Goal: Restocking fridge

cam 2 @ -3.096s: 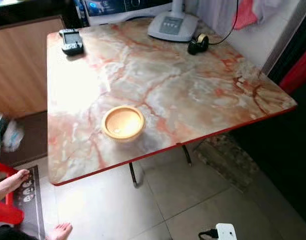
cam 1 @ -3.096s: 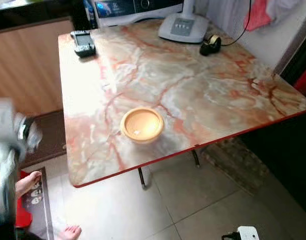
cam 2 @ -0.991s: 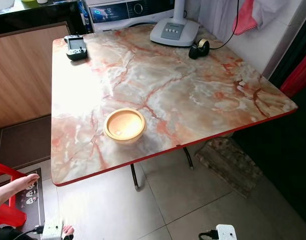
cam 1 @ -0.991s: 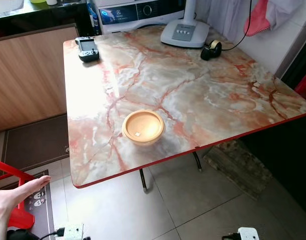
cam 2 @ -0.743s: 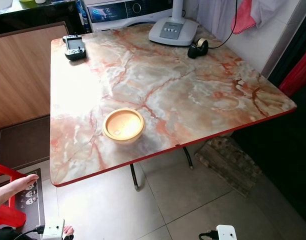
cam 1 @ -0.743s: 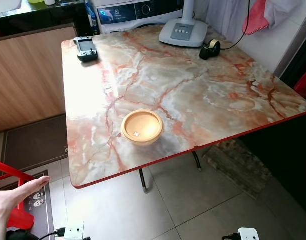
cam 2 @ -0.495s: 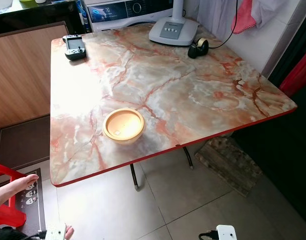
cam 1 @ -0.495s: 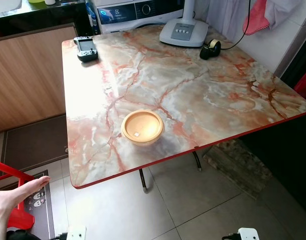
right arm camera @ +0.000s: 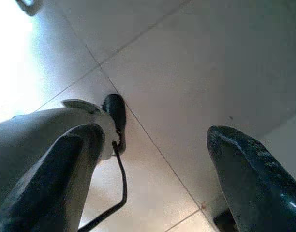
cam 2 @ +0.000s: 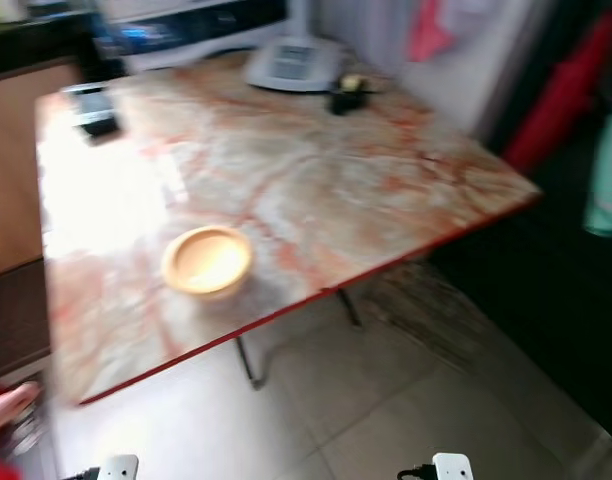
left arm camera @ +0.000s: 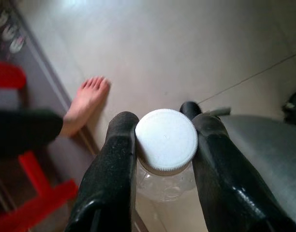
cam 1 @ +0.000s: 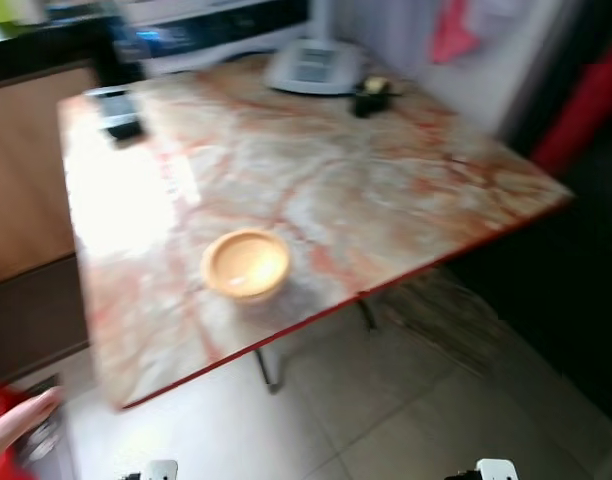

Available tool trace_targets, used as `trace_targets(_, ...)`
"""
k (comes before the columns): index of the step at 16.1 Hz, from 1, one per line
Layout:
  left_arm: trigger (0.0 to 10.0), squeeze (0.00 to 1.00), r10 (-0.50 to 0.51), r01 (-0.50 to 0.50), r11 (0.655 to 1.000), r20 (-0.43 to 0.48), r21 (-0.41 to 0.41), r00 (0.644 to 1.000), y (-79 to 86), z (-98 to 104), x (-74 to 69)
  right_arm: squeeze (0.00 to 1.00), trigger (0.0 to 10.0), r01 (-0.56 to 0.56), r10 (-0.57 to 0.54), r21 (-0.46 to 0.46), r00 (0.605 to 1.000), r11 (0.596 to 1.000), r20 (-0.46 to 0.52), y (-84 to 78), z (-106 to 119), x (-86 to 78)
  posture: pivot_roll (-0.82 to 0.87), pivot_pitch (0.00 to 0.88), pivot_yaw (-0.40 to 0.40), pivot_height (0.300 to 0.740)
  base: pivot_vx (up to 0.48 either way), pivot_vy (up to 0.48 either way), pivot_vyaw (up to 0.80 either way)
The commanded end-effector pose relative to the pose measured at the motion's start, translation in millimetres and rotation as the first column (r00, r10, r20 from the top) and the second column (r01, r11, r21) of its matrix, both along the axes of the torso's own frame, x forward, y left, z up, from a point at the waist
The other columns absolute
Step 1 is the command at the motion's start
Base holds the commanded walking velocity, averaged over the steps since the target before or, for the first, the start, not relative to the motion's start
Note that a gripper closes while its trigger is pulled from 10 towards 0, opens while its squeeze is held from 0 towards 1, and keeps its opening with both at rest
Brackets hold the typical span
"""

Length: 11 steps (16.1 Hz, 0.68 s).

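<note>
A clear bottle (left arm camera: 166, 181) with a white cap (left arm camera: 166, 140) sits clamped between the two fingers of the left gripper (left arm camera: 160, 145), low over pale floor tiles (left arm camera: 186, 43). The right gripper (right arm camera: 157, 159) hangs spread wide, holding nothing. Ahead, the marble table (cam 1: 386, 190) ends in a red edge with open tiled floor below. Since half a second ago the head views have swung right and blurred, probably from turning. A yellow bowl (cam 1: 245, 264) sits near that edge; a person's bare foot (left arm camera: 85, 101) is beside the gripper.

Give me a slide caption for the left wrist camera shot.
Left gripper clamps a clear bottle below its white cap, above a tiled floor.
</note>
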<state>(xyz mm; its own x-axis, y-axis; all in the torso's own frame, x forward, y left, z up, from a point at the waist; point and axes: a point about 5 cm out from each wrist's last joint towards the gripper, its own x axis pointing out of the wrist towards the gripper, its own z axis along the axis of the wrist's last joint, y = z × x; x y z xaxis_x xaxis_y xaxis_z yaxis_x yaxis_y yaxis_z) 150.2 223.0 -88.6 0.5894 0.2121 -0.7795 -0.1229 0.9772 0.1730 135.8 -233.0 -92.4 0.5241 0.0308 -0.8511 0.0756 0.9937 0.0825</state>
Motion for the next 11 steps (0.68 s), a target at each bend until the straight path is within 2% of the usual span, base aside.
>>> trace_targets(1, 10.0, 0.00, -0.008, 0.008, 1.000, -0.029, -0.005, 1.000, -1.2, -3.3, -7.0, 0.00, 10.0, -0.001, 0.001, 0.001, 1.000, 1.000, -0.030, -0.1, -2.8, -7.6, 0.06, 0.133, -0.016, 0.740, 0.000, 0.000, -0.79)
trace_targets(8, 10.0, 0.00, -0.029, 0.029, 1.000, -0.059, -0.010, 0.998, -4.9, -5.8, -10.0, 0.00, 10.0, -0.007, 0.007, -0.001, 0.999, 1.000, -0.034, -0.2, -2.7, -7.0, 0.06, 0.142, -0.020, 0.740, 0.000, 0.000, -0.79)
trace_targets(10, 10.0, 0.00, -0.060, 0.061, 0.998, -0.069, 0.004, 0.996, -5.1, -5.8, -9.4, 0.00, 10.0, -0.010, 0.010, -0.002, 0.999, 1.000, -0.035, -0.5, -2.5, -6.7, 0.06, 0.145, -0.020, 0.740, 0.000, 0.000, -0.79)
trace_targets(11, 10.0, 0.00, -0.069, 0.070, 0.998, -0.072, 0.009, 0.995, -5.2, -5.8, -9.4, 0.00, 10.0, -0.011, 0.011, -0.002, 0.999, 1.000, -0.035, -0.5, -2.5, -6.6, 0.07, 0.147, -0.021, 0.740, 0.000, -0.356, -0.79)
